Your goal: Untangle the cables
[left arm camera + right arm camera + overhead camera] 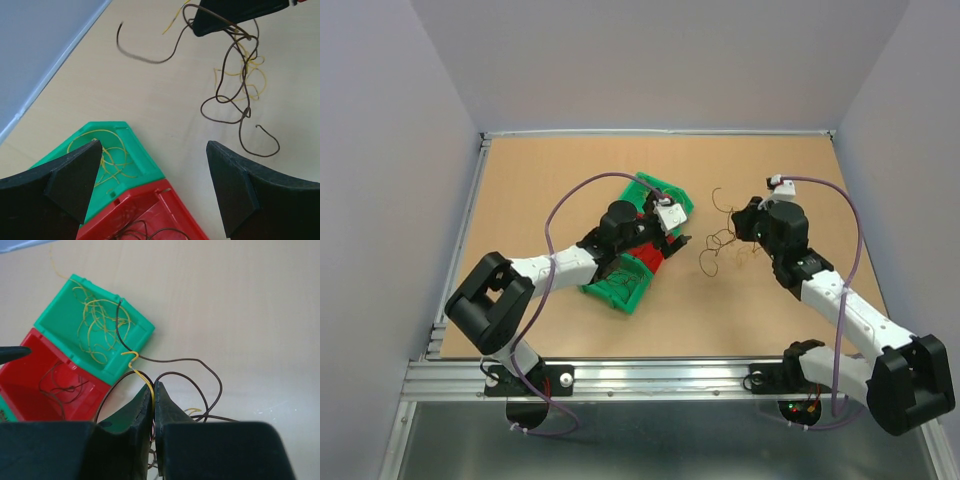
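Pinching a yellow cable [140, 376] in my right hand [153, 386] to free it from the tangle [724, 240], left hand [152, 145] hovering wide apart.

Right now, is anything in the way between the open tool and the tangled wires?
No, nothing visible: only bare table lies between the left tool and the wires. The right tool pinches a yellow strand.

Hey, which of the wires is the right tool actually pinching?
The yellow wire, its hooked end poking out between the tips of the shut right tool. The brown wires appear only to loop past beside it.
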Controlling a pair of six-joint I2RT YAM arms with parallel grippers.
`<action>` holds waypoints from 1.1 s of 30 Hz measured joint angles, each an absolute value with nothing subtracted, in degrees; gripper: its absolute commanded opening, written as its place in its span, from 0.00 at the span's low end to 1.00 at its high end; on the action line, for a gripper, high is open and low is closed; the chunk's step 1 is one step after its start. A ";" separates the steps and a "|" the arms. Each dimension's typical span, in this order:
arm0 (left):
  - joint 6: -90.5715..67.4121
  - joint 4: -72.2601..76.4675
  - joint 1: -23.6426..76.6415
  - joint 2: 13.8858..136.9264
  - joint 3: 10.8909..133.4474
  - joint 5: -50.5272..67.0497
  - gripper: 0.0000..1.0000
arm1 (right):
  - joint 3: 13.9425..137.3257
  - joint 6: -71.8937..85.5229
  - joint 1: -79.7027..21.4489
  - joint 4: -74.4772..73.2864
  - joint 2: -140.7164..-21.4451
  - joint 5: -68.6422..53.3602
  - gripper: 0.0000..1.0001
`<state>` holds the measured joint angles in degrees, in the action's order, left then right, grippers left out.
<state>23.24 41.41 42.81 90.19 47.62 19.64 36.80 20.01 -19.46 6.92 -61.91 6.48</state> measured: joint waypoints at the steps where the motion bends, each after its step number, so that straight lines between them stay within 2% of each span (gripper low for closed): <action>1: 23.27 41.17 43.16 90.19 47.62 20.64 0.98 | 36.40 20.14 -19.46 7.22 -61.01 4.80 0.10; 14: 23.81 35.70 45.67 95.46 50.98 32.56 0.96 | 33.26 20.18 -19.46 10.50 -56.77 -5.19 0.11; 23: 25.21 33.54 48.69 98.70 51.68 32.51 0.82 | 32.77 20.38 -19.46 11.66 -55.42 -5.74 0.11; 26: 24.93 32.91 49.17 100.57 53.10 31.75 0.66 | 32.03 20.51 -19.46 12.73 -54.92 -5.87 0.10; 27: 24.29 32.45 49.23 101.51 54.24 31.22 0.42 | 31.64 20.67 -19.46 12.95 -54.65 -5.93 0.10; 28: 23.66 32.18 49.41 102.87 55.90 30.65 0.25 | 31.38 20.80 -19.46 13.30 -54.52 -6.02 0.09; 29: 23.38 31.92 49.43 104.16 57.63 30.11 0.00 | 31.03 20.88 -19.46 13.78 -54.41 -6.04 0.08; 33: 22.11 31.27 49.43 106.13 59.94 28.25 0.00 | 30.70 21.61 -19.46 14.68 -54.02 -4.29 0.01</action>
<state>22.11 31.27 49.43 106.13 59.94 28.25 30.70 21.61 -19.46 14.68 -54.02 -4.29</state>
